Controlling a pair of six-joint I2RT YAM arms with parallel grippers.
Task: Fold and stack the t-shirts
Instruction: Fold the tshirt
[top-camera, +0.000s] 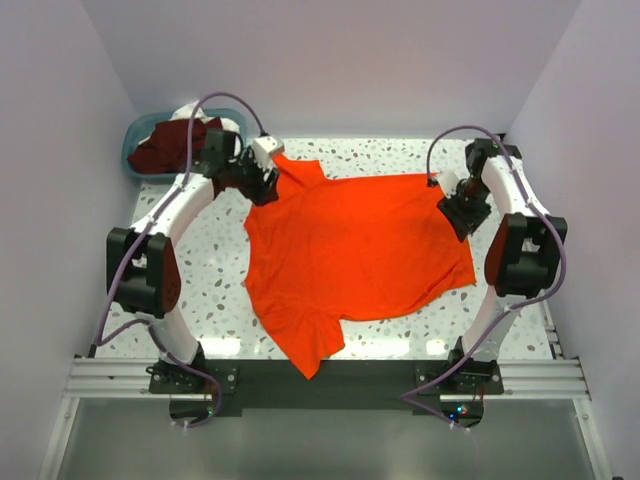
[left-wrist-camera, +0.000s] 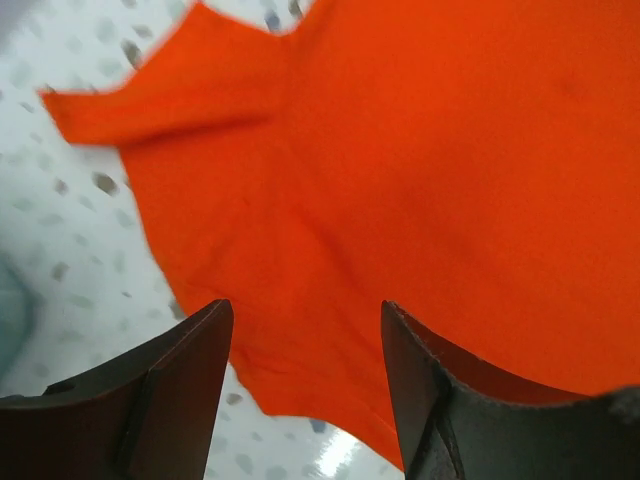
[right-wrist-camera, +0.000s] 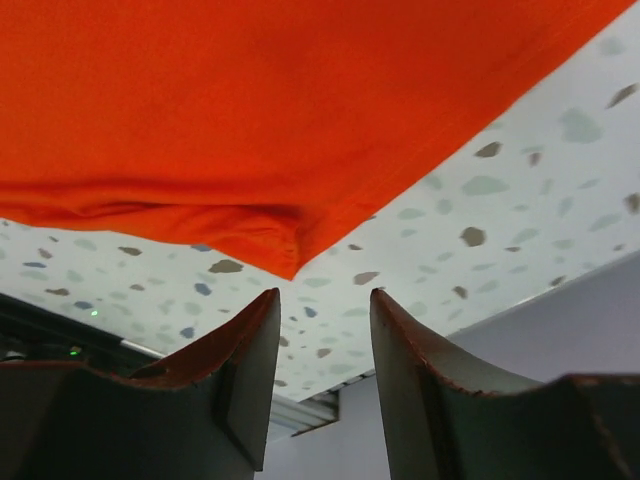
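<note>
Currently the orange-red t-shirt (top-camera: 350, 250) lies spread out, with some wrinkles, across the middle of the speckled table (top-camera: 210, 290). One flap of it points to the far left and another reaches down to the near edge. The left fingers (left-wrist-camera: 180, 380) are spread wide above the shirt's far left part, just beside that far flap. The cloth shows in the gap between them, and the left wrist view does not show them pinching it. The right fingers (right-wrist-camera: 230, 380) are also parted, at the shirt's right edge. In the right wrist view a hemmed corner of the shirt sits just beyond their tips, with bare table showing in the gap, so they grip nothing. At the far left corner of the table stands a teal basket (top-camera: 133, 140). It holds dark maroon shirts (top-camera: 160, 150) with a bit of white cloth (top-camera: 188, 108) behind them, well apart from the orange-red one.
</note>
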